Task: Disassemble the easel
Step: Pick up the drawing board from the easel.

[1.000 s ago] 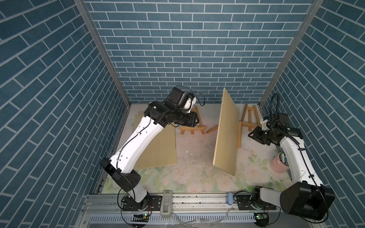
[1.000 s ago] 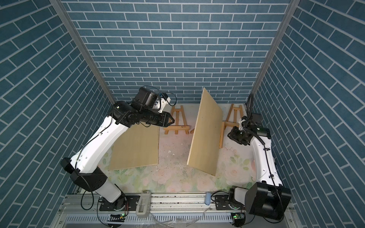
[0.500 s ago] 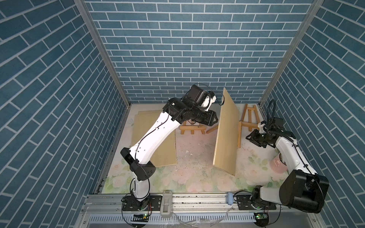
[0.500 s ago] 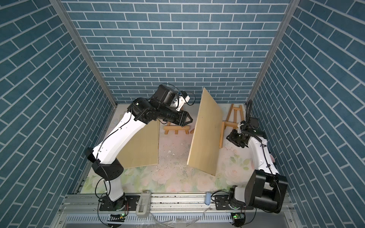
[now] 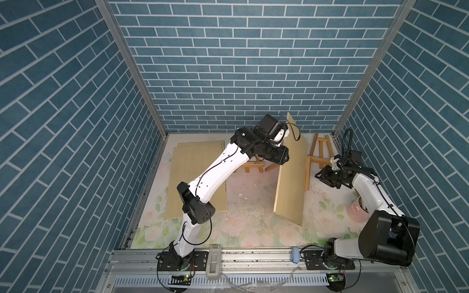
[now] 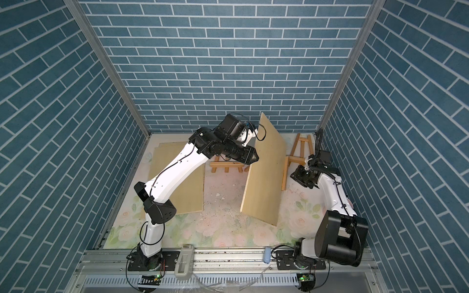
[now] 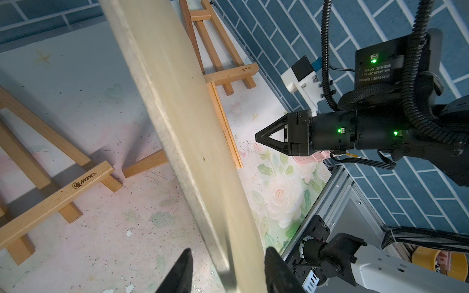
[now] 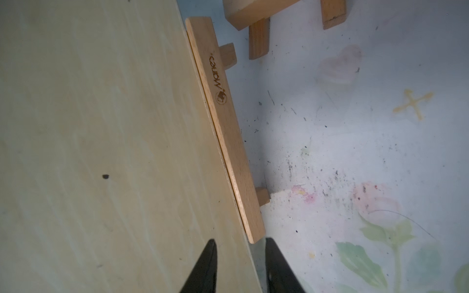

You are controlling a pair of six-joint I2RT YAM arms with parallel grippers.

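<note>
Midway across the floral-printed tabletop (image 5: 253, 236), a tall pale plywood board (image 5: 290, 182) leans on the beech ledge of a small wooden easel (image 8: 225, 126), whose rear leg pokes out behind the panel. The left gripper (image 7: 228, 253), jaws parted, straddles the board's raised upper edge with a gap showing beside one finger, clamping nothing. The right gripper (image 8: 240, 241), partly open and empty, hovers just beside the ledge's near end. A second wooden easel (image 5: 321, 145) stands in the back corner.
</note>
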